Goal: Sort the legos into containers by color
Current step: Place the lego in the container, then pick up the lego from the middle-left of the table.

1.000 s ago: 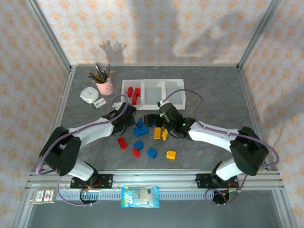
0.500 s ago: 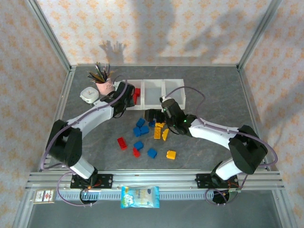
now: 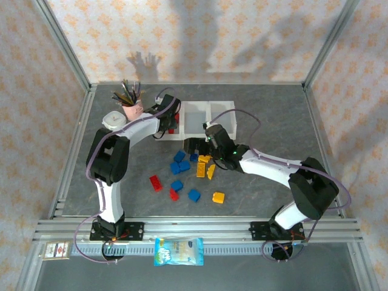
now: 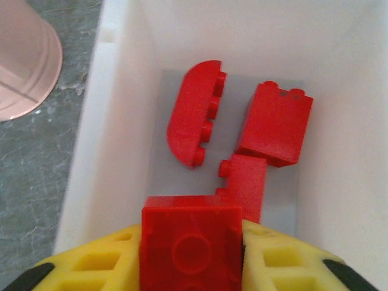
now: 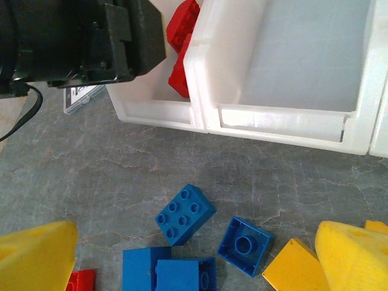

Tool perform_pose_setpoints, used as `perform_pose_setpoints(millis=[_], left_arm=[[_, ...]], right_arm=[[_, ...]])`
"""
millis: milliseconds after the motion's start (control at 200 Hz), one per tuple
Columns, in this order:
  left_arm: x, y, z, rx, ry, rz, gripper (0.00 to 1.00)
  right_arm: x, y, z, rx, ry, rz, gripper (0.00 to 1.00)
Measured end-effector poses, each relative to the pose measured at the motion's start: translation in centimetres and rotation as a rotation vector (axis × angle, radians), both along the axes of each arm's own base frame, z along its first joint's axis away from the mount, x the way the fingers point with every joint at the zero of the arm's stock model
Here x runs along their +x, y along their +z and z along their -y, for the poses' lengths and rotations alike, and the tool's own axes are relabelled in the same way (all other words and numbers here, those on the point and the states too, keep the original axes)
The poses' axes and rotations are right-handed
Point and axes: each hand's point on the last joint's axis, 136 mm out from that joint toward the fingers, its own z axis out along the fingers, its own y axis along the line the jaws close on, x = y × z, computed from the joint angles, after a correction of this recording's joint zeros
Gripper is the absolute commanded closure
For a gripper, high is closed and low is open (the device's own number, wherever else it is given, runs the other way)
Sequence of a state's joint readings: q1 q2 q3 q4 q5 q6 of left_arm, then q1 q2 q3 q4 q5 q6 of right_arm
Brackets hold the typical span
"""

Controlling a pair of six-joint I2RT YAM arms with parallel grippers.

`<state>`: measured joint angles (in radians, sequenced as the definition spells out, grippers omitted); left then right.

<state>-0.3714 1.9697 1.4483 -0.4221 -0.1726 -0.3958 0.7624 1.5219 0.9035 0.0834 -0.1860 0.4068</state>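
Now the left arm (image 3: 130,128) has swung off the loose pile to the far-left bin (image 4: 115,151) of the containers (image 3: 195,103). The left gripper (image 3: 168,116) clamps a red brick (image 4: 191,242) above three red legos (image 4: 194,121). The right gripper (image 5: 194,254) has barely shifted and gapes wide over blue legos (image 5: 185,213) on the bins' near side.

The containers (image 3: 195,118) were white translucent plastic with smooth, faintly glossy walls. The red brick (image 4: 191,248) and the blue legos (image 5: 185,213) were hard moulded plastic, smooth, with a slight sheen. The fingers (image 4: 91,267) of the left gripper (image 4: 191,273) were matt yellow plastic with recessed pockets. The table (image 3: 273,121) had a matt grey surface veined like stone. The frame rails (image 3: 200,229) along the bottom of the top view were brushed metal. The snack bag (image 3: 179,250) was glossy film. The pink cup (image 4: 21,60), upper left, looked smooth and satin.
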Motion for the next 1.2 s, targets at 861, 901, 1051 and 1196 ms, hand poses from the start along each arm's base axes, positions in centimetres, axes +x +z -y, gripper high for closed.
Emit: perform_pose_setpoints(millis=[861,901,1051,1196], left_arm=[[-11.9,5.9,-2.3,-0.161,0.009,0.08,0.44],[-13.3,5.3,-2.3,-0.166,0.007,0.065,0.42],[-17.7,3.0,-0.9,-0.197,-0.003,-0.002,0.4],[-21.5,0.6,-0.2,-0.236,0.017,-0.051,0.38]], right_arm=[[-2.1,0.0,-1.8,-0.032,0.102,-0.009,0.0],[-2.8,-0.3,-2.3,-0.038,0.123,-0.012,0.0],[-5.6,-1.8,-3.2,-0.067,0.188,-0.035,0.0],[-7.8,-3.8,-3.4,-0.095,0.232,-0.059,0.0]])
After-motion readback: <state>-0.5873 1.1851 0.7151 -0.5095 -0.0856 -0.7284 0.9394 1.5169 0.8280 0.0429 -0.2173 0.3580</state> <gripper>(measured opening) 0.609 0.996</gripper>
